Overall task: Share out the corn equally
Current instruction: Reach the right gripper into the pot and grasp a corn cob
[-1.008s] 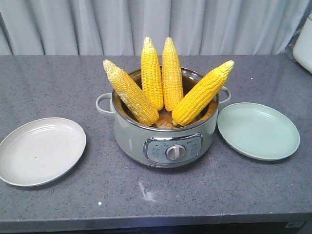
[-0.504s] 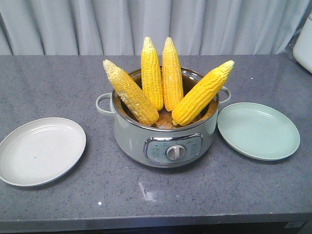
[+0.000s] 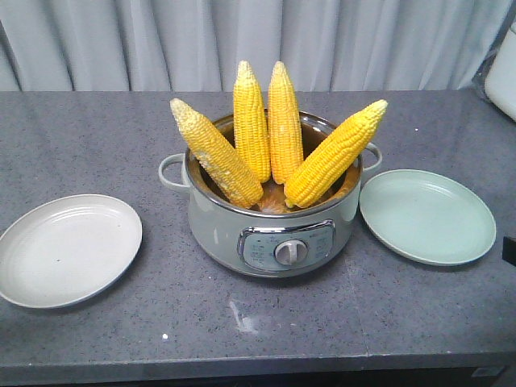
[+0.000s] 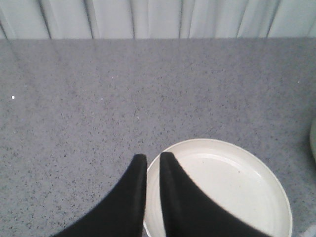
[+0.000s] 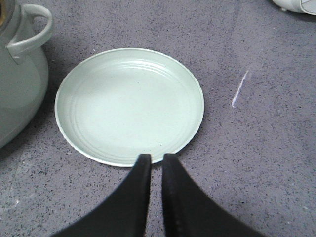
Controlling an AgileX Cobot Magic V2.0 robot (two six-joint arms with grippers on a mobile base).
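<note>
Four corn cobs (image 3: 270,137) standing tips-up in a grey-green cooker (image 3: 218,230), cream plate (image 3: 68,250) to its left, green plate (image 3: 427,216) to its right, left gripper (image 4: 153,160) above cream rim, right gripper (image 5: 157,160) at green rim, both slightly open, holding nothing

On my wrist feeds, the left gripper (image 4: 153,158) and right gripper (image 5: 157,159) look alike: two matte black fingers (image 4: 123,197) each, broad-based, tapering to rounded tips.
</note>
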